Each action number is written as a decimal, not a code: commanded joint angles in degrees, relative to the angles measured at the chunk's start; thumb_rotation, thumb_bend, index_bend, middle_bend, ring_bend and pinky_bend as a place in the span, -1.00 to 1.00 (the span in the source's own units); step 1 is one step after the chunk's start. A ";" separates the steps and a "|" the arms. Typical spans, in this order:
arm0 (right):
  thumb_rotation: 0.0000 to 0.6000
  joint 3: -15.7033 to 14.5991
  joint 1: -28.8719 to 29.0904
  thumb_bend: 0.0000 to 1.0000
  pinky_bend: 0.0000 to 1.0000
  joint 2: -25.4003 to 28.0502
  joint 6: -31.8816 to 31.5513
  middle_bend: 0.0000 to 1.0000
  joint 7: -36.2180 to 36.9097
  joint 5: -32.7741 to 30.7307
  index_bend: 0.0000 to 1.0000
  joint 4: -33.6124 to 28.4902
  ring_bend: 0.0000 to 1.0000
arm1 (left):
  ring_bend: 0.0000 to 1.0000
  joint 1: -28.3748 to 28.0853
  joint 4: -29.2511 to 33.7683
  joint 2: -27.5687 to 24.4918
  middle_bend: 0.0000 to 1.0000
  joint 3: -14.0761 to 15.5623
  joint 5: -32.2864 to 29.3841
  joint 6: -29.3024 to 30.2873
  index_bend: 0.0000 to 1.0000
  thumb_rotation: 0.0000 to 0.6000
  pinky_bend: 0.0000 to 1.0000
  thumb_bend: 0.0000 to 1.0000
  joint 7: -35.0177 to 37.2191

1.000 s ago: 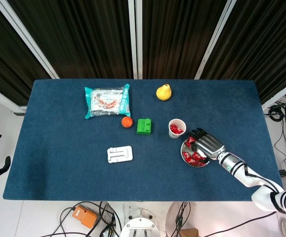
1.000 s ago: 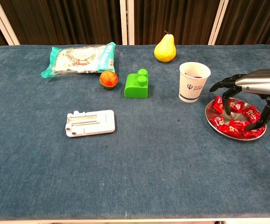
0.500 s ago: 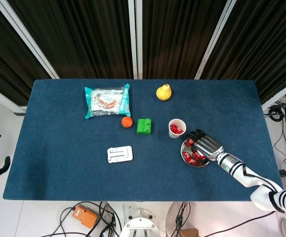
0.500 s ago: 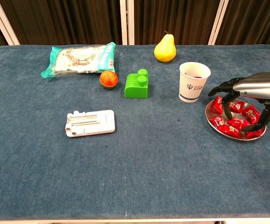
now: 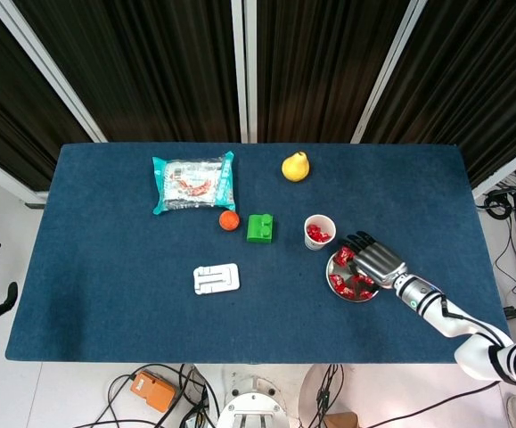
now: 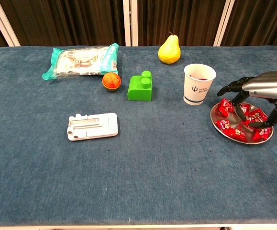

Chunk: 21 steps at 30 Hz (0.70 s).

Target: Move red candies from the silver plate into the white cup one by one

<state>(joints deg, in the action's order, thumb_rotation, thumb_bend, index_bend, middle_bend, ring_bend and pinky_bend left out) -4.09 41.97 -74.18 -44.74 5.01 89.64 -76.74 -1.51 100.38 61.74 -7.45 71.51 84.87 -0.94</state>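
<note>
The cup (image 6: 199, 84) is taken as landmark. The plate (image 6: 220, 125) lies just right and in front of it, with candies (image 6: 232, 131) on it. The block (image 6: 140, 86) and ball (image 6: 111, 81) are set to its left, the pear (image 6: 169, 49) behind-left, the packet (image 6: 82, 59) far left, the stand (image 6: 92, 126) front-left.

Deep blue felt-covered desk (image 6: 143, 172). Shiny silver metal plate (image 6: 223, 132) bearing glossy red wrapped candies (image 6: 234, 132). White paper cup (image 6: 198, 85) with dark printed logo, red inside. Metallic grey right hand (image 6: 255, 93) with black fingers (image 6: 236, 98). Yellow pear (image 6: 169, 51); bright green plastic block (image 6: 140, 86); orange-red ball (image 6: 111, 81); teal-edged snack packet (image 6: 81, 60); flat white plastic stand (image 6: 92, 126).
</note>
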 commanded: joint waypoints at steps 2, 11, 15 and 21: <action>1.00 0.54 -0.22 0.11 -1.00 0.80 -1.21 -0.78 -0.11 0.00 0.25 -0.72 -0.88 | -1.00 0.02 -0.01 0.00 -1.00 0.03 0.03 0.02 -0.68 1.00 -1.00 -0.31 -0.03; 1.00 1.52 -0.80 0.17 -1.00 4.18 -4.12 -0.78 1.64 0.33 0.29 -4.79 -0.88 | -1.00 -0.01 -0.02 0.05 -1.00 0.03 0.10 0.00 -0.68 1.00 -1.00 -0.31 -0.11; 1.00 2.37 -0.97 0.19 -1.00 6.47 -6.24 -0.78 2.81 0.96 0.30 -7.24 -0.88 | -1.00 -0.04 0.02 0.09 -1.00 0.03 0.14 0.00 -0.68 1.00 -1.00 -0.31 -0.18; 1.00 3.83 -1.27 0.21 -1.00 9.91 -8.83 -0.78 4.13 1.20 0.30 -10.77 -0.88 | -1.00 -0.01 0.04 0.11 -1.00 0.04 0.24 0.10 -0.68 1.00 -1.00 -0.31 -0.11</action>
<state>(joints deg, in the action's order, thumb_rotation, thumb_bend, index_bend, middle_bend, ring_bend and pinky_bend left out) -0.67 40.78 -64.84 -53.18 8.75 90.80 -86.94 -1.52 100.41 61.84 -7.41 71.75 84.96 -1.05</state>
